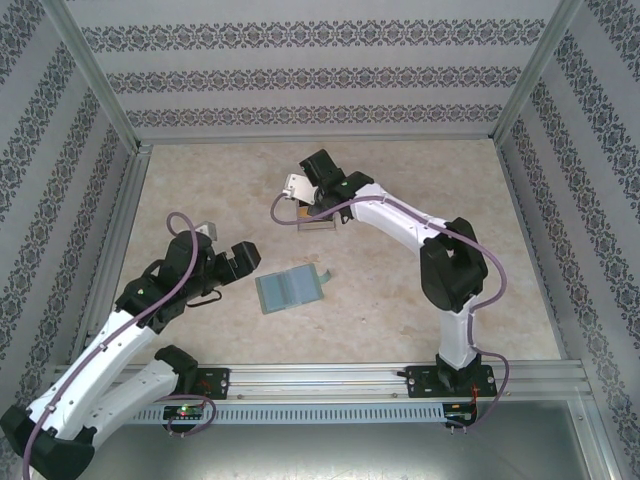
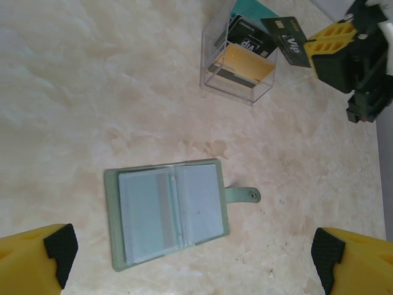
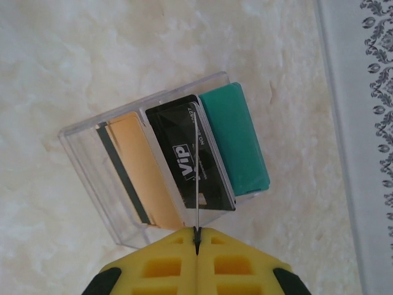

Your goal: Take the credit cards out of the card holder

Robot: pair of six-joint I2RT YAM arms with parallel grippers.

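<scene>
Two fingers of the right gripper (image 3: 196,246) are pinched shut on a black credit card (image 2: 287,38) by the clear stand (image 3: 86,153), where an orange card (image 3: 144,172), another black card (image 3: 184,153) and a teal card (image 3: 233,141) are stood. Left gripper (image 2: 193,261) is spread wide over the card holder (image 2: 169,212), laid open on the table (image 2: 73,92).
</scene>
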